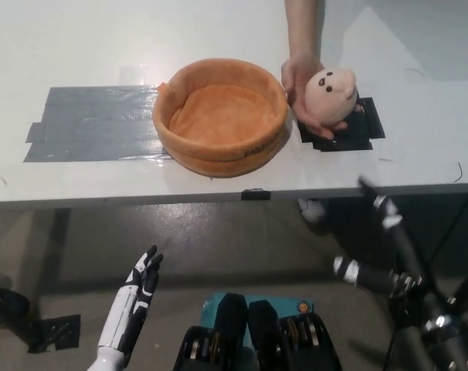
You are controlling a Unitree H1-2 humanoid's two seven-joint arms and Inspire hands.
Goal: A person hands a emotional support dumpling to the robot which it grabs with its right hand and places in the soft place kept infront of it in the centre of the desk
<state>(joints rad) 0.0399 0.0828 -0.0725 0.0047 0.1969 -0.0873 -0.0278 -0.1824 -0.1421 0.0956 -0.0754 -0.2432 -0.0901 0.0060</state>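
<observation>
Watching a person's hand (310, 97) hold the dumpling (331, 93) at the basket's (218, 151) three o'clock; my right hand (388, 232) spread empty, left hand (141, 282) open at seven o'clock.

A white desk (79, 46) is seen from steeply above, its near edge running across the middle of the view. A round orange plush basket (220, 151) is set near the centre, close to that edge. Broad strips of grey tape (87, 124) are stuck to the surface on the left, reaching the basket's side. A smaller patch of black tape (365, 127) is laid just right of the basket. A short black tab (256, 194) is fixed on the front edge below the basket.
</observation>
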